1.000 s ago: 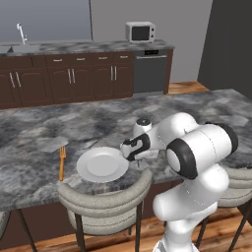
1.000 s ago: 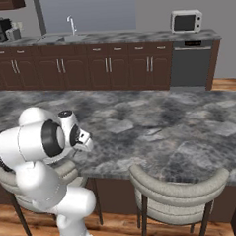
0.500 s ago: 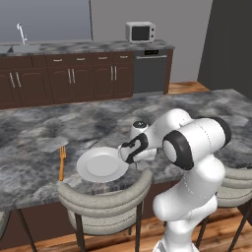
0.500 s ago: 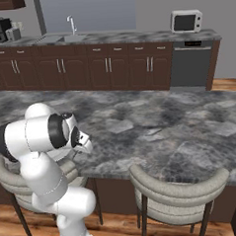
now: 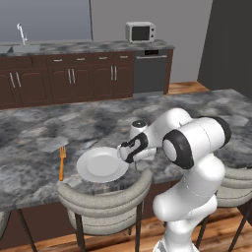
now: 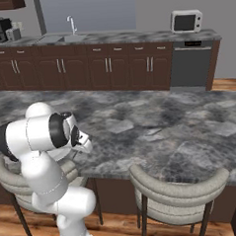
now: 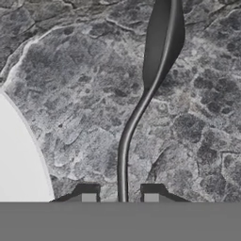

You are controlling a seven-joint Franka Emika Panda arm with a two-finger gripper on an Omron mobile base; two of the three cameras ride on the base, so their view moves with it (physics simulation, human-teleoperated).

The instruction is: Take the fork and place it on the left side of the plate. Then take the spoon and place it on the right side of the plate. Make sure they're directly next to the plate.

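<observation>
Grey spoon [image 7: 141,101] just beside plate [image 7: 14,160] rim, tool [image 7: 119,197] slightly parted astride handle

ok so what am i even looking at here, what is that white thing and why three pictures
The white thing is a robot arm at a kitchen counter. Two pictures come from cameras behind it, to its left and right. The third looks along its hand, with its two dark fingers at the bottom. On the counter lie a white plate, an orange fork just left of it, and a grey spoon on its right. The spoon's handle runs between the fingers, but they stand apart from it, so nothing looks held.
</observation>
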